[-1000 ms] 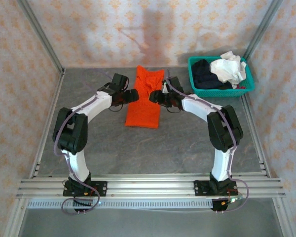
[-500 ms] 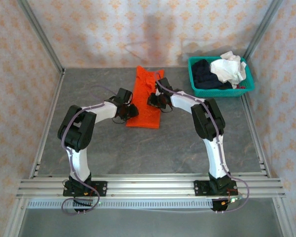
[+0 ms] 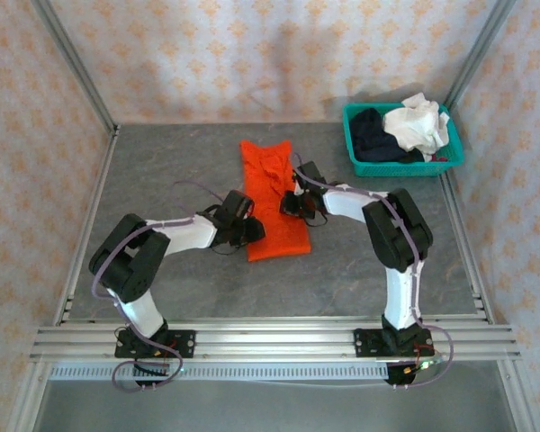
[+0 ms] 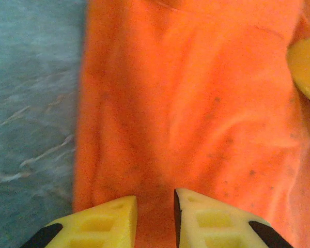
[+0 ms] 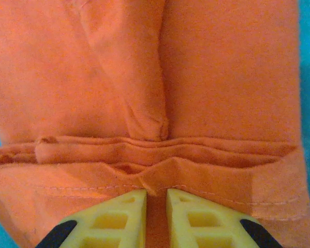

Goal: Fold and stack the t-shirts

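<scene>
The left gripper [image 3: 246,229] is lying low on the grey table [image 3: 162,162] at the near-left edge of the orange t-shirt [image 3: 268,175]. In the left wrist view its yellow fingers [image 4: 106,225] are drawn almost together, with only a thin strip of orange cloth [image 4: 196,103] showing between them. It looks to be letting go of the shirt's edge.

The shirt is lying in the middle of the table as a long narrow strip, running away from the arms and slanting a little to the right at its near end. Its sides are already folded in.

The right gripper [image 3: 292,202] is pressing in from the opposite long edge, somewhat farther up the strip. In the right wrist view its fingers [image 5: 119,219] are likewise nearly closed on a stitched hem, with several stacked layers of cloth [image 5: 222,77] lying just beyond them — a grip on the cloth, as far as I can judge.

At the far right the teal basket [image 3: 405,168] is holding a navy t-shirt [image 3: 373,135] and a white t-shirt [image 3: 416,124], both unfolded.

So the orange shirt is mid-fold, and the crosswise fold is probably next. It is calling for both grippers to be lifting together and carrying the near part evenly over the far part — unequal travel would be skewing the strip further.
</scene>
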